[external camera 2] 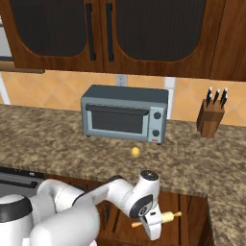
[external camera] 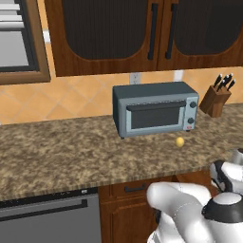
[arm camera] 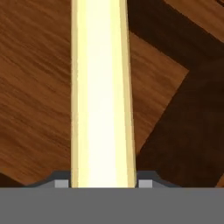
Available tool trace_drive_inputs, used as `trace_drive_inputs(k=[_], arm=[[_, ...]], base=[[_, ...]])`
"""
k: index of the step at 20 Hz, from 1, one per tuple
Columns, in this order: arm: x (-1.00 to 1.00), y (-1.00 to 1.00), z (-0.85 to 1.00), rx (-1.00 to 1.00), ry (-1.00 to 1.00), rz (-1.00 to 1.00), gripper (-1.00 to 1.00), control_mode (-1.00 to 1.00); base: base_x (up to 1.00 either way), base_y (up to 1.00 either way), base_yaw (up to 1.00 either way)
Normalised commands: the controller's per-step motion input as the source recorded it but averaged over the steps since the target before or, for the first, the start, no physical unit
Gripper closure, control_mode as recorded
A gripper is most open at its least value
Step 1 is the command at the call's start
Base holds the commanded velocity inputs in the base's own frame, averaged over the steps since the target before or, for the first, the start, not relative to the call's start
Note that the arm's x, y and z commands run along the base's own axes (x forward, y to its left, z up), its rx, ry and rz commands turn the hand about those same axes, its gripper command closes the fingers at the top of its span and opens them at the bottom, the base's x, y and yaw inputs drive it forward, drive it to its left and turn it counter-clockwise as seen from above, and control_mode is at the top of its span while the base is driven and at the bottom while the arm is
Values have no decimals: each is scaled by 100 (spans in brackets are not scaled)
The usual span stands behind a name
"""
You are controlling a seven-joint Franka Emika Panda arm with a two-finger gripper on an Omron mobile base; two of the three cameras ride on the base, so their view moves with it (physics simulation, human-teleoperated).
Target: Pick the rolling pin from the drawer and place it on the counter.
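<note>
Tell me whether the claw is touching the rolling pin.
Touching. In the hand view the rolling pin runs straight between the claw, its sides meeting both fingertips with no gap. The right base view shows the pin at the hand.

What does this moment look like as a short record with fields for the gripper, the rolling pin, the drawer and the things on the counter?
gripper: low in front of the cabinets, a fingertip on each side of the pin
rolling pin: between the fingertips, over the drawer, not on the counter
drawer: open, wooden floor under the pin
counter: toaster oven, small yellow fruit, knife block
</note>
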Motion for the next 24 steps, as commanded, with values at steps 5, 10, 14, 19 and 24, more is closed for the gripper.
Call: trace_drive_inputs(k=[5,10,14,19,24], arm=[[0,42,76,-5,-16,-18,100,-100],[-3,82,73,-8,-15,-14,100,-100],[-1,88,78,-8,-10,-8,100,-100],[26,64,79,-1,-3,2,100,-100],[57,67,77,0,0,5,100,-100]], base=[[0,0,0],[0,0,0],[0,0,0],[0,0,0],[0,0,0]])
